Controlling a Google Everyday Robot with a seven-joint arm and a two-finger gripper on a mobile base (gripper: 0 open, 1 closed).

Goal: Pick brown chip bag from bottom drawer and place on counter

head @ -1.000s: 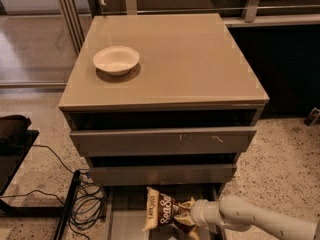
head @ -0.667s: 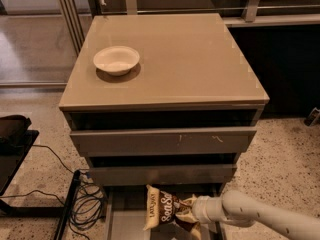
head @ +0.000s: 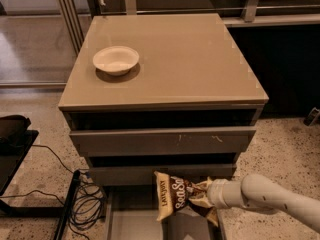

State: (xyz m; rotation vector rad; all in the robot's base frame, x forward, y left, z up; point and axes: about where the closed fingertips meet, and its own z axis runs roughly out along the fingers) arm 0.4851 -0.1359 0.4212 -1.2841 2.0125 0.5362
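Observation:
The brown chip bag (head: pixel 174 194) hangs sideways in the air above the open bottom drawer (head: pixel 136 223), its top edge level with the lower drawer front. My gripper (head: pixel 199 199) reaches in from the lower right and is shut on the bag's crumpled right side. The white arm runs off to the bottom right corner. The counter (head: pixel 190 59) is the glossy taupe cabinet top, above and behind the bag. The drawer floor under the bag is partly hidden by the bag and the arm.
A white bowl (head: pixel 116 59) sits on the counter's left side. Two upper drawers (head: pixel 162 140) stand slightly pulled out. Black cables (head: pixel 82 204) and a dark stand (head: pixel 12 134) lie on the speckled floor to the left.
The bag has risen a little out of the bottom drawer and shifted slightly right, held in my gripper. The arm has lifted with it.

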